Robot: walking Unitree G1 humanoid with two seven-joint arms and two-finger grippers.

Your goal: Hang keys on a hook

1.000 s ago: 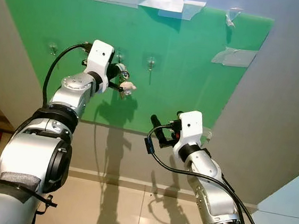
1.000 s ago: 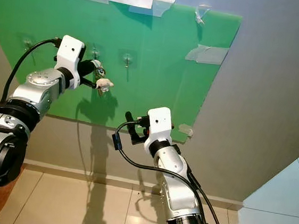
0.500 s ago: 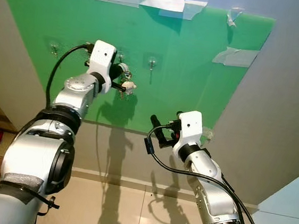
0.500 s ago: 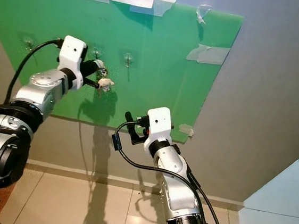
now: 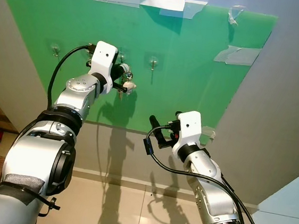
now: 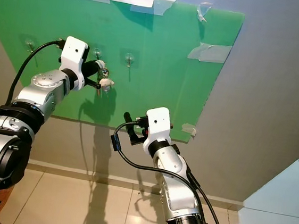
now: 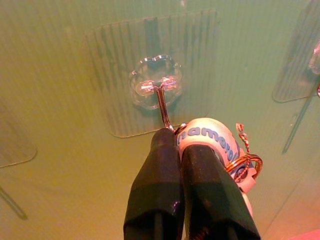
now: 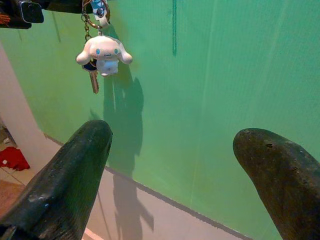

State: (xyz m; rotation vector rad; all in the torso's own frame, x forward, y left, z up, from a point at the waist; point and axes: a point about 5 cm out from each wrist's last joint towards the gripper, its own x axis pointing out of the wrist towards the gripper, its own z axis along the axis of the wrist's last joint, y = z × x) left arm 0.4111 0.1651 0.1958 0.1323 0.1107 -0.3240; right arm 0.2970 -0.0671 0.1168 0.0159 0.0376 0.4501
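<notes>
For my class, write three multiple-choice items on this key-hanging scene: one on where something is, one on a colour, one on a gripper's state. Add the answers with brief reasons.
1. Where is the left gripper?
A. Down by the floor
B. Up at a hook on the board
C. Resting on the right arm

2. What colour is the board that carries the hooks?
A. Green
B. Blue
C. Brown

3. How are the right gripper's fingers?
A. Closed on the keys
B. Closed on nothing
C. Spread apart, holding nothing

Answers:
1 B, its fingers sit right below the hook, gripping the keys with their white plush charm.
2 A, the taped panel on the wall is green.
3 C, the right wrist view shows a wide gap between them.
</notes>
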